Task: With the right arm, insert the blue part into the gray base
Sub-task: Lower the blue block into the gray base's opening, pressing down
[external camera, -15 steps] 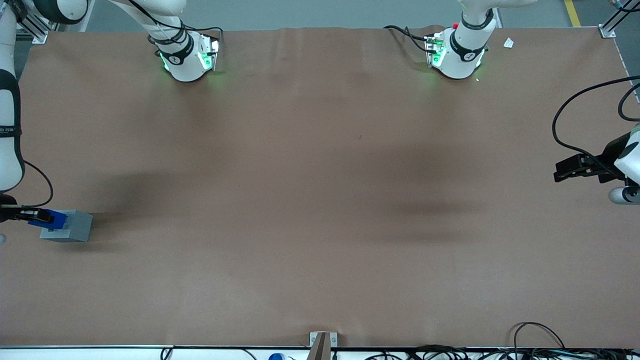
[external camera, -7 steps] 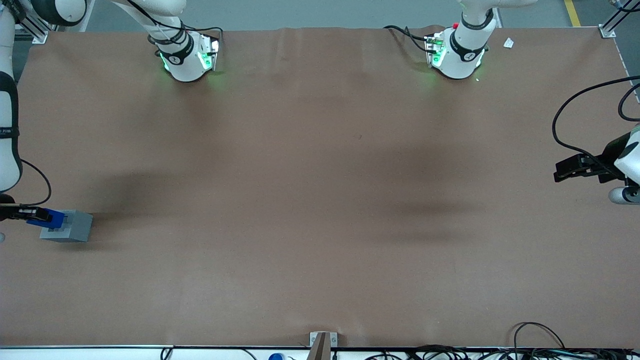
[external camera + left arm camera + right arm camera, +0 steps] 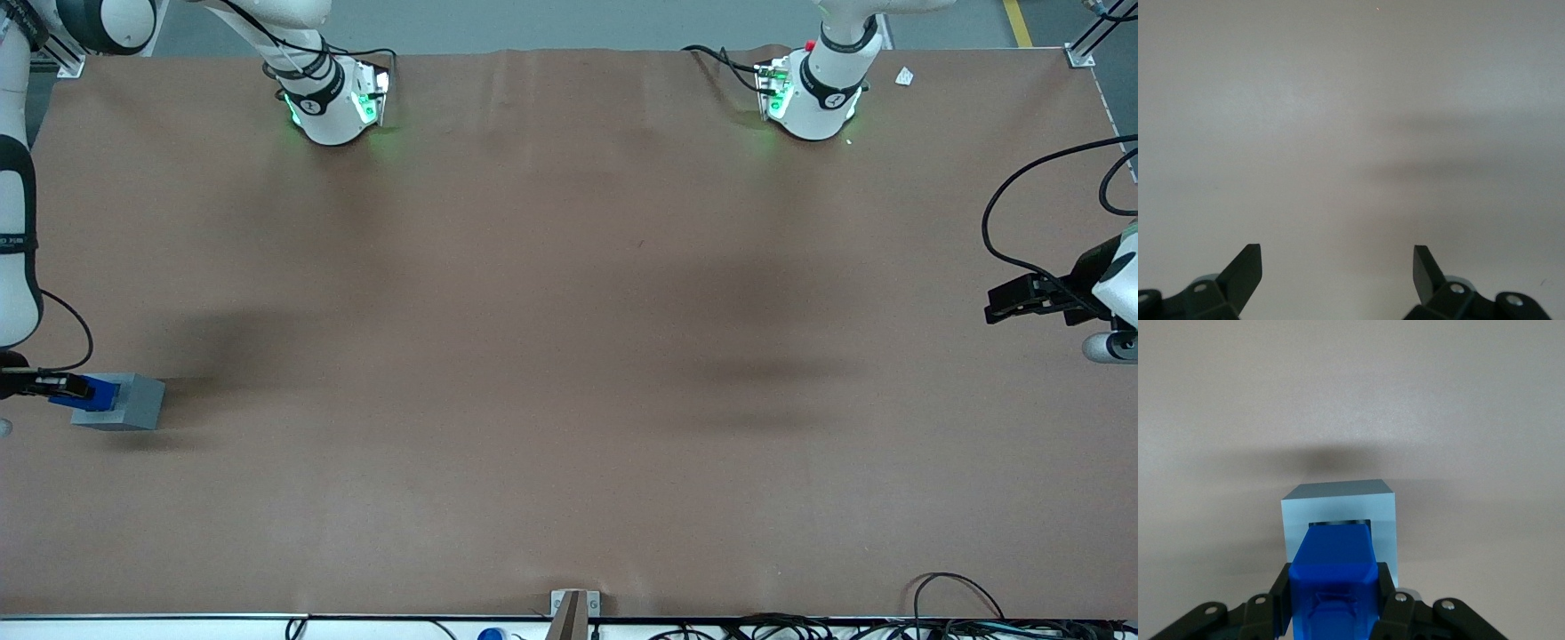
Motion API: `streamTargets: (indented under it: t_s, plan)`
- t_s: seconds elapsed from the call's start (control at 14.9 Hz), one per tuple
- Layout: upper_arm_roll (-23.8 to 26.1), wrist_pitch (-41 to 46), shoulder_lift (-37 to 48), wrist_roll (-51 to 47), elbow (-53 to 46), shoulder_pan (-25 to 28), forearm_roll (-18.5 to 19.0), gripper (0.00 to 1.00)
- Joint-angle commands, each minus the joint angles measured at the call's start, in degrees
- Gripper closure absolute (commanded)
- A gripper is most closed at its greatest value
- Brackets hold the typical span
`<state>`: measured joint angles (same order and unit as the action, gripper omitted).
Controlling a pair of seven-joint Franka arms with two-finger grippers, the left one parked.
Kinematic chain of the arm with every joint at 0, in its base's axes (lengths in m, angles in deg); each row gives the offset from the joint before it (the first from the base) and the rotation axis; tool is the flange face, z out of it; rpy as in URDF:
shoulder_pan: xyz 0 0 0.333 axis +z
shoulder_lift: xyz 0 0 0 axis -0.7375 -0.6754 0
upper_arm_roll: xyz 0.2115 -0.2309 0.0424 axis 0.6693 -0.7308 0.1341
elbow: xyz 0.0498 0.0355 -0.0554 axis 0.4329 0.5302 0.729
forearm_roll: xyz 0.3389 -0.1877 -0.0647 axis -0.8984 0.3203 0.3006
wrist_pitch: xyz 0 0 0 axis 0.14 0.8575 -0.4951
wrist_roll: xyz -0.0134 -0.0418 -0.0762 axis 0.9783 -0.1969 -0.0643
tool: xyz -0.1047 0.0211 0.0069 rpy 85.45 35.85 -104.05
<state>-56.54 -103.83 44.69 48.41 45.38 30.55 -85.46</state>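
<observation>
The gray base (image 3: pixel 124 404) stands on the table at the working arm's end, near the table's side edge. The blue part (image 3: pixel 93 392) sits over its top face, held by the right arm's gripper (image 3: pixel 78 388), which is shut on it. In the right wrist view the blue part (image 3: pixel 1333 570) is clamped between the black fingers (image 3: pixel 1279 595) and its lower end reaches into the square recess of the gray base (image 3: pixel 1338 503). How deep it sits in the recess is hidden by the part itself.
Two white arm bases (image 3: pixel 333 98) (image 3: pixel 813 93) with green lights stand farther from the front camera. Cables (image 3: pixel 960 613) lie along the near table edge. A small bracket (image 3: pixel 573 604) sits at the near edge's middle.
The gripper with the blue part has stayed at about the same height over the gray base; about as much of the blue part shows above the base's top. The base has stayed put.
</observation>
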Motion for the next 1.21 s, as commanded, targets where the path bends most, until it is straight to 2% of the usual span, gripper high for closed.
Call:
streamTargets:
  t_s: [0.0, 0.87, 1.14]
  plan:
    - [0.82, 0.03, -1.16, 1.22, -1.78, -1.14, -1.2, 0.8]
    - [1.0, -0.41, -2.3, 1.31, -1.69, -1.05, -1.29, 0.8]
    - [1.0, -0.23, -2.3, 4.12, -1.69, -1.31, -1.29, 0.8]
